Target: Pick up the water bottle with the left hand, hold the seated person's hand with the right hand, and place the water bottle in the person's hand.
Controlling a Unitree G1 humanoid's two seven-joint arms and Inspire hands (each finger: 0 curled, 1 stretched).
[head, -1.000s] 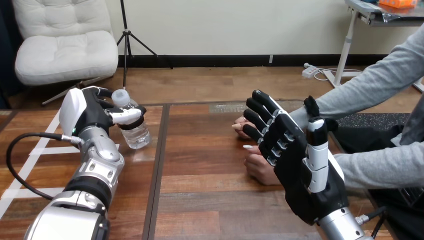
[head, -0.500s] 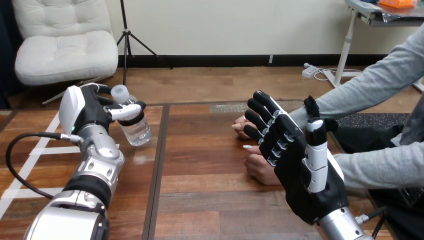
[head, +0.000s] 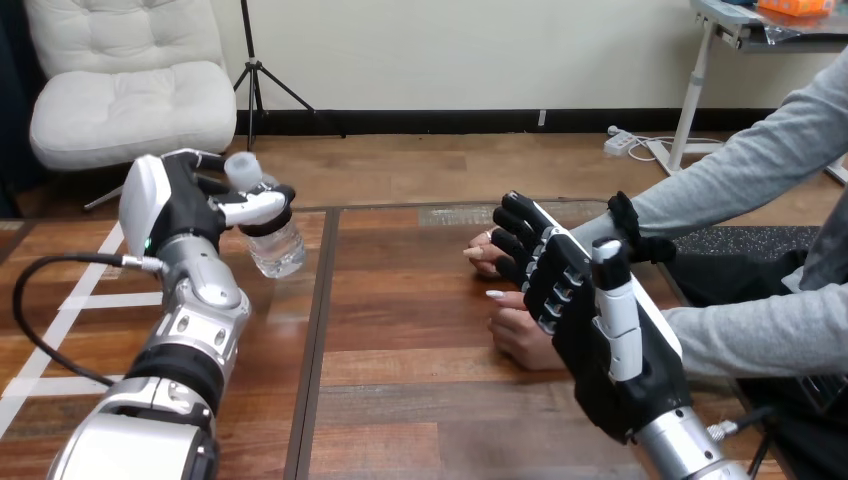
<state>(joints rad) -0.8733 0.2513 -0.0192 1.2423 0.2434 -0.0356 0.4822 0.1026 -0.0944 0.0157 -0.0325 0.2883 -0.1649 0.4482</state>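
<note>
Left hand (head: 175,210): fingers and thumb curled round the upper part of the water bottle (head: 275,245), just under the cap. The bottle hangs at the hand's right side, slightly tilted, and looks clear of the table (head: 400,400). Right hand (head: 600,340): open, fingers straight, holding nothing, palm turned toward the left hand. The person's nearer hand (head: 512,335) lies on the table just left of its fingers; whether they touch, cannot tell. The person's farther hand (head: 480,255) rests beyond its fingertips. Step judged: bottle lifted, hand-hold not yet made. Risks: the grip sits high, so the bottle body may swing or slip during the carry across. Both of the person's hands lie curled, not offered palm-up, so the bottle could be released with nothing open to receive it and topple. The right hand closing too hard could pinch.
</note>
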